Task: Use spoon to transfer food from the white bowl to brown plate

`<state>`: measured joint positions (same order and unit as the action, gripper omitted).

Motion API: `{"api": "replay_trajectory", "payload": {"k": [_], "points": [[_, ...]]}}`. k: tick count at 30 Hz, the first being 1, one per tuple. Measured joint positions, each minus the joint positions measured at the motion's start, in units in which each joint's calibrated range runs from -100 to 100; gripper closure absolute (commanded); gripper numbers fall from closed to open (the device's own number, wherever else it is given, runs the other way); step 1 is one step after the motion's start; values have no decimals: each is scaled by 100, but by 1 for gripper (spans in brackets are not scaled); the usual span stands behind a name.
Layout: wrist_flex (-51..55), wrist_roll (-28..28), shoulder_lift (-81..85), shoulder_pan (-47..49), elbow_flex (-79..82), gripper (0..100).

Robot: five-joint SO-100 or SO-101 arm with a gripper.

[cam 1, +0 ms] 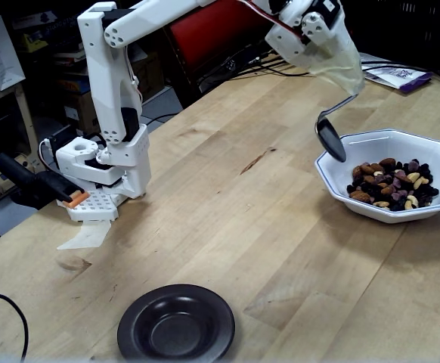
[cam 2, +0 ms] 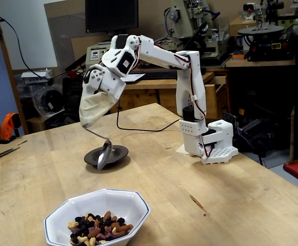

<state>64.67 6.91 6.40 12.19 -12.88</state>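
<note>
A: Hanging from the gripper point(cam 1: 339, 72), the spoon point(cam 1: 332, 138) points bowl-down just beside the left rim of the white bowl point(cam 1: 371, 148), clear of the food point(cam 1: 392, 184).

B: Are the jaws pinching it?

A: Cannot tell; a pale cloth cover point(cam 2: 96, 106) hides them. Only the thin handle and the spoon's bowl show below the cloth.

B: And from the other fixed view?

A: The spoon point(cam 2: 103, 152) hangs in front of the brown plate point(cam 2: 119, 155), which lies farther back, well apart from the white bowl point(cam 2: 62, 219) at the near edge. The food point(cam 2: 98, 233) is heaped in the middle of it.

B: Any writing?

A: None legible. The purple-edged papers point(cam 1: 395, 75) at the table's far corner are too blurred.
</note>
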Motion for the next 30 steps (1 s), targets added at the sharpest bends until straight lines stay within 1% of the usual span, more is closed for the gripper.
{"api": "replay_trajectory", "payload": {"k": [11, 20, 22, 30], "points": [[0, 0, -9, 51, 202, 95], [0, -15, -9, 839, 202, 95], [0, -112, -9, 942, 202, 95], [8, -884, -17, 1015, 202, 95]]}}
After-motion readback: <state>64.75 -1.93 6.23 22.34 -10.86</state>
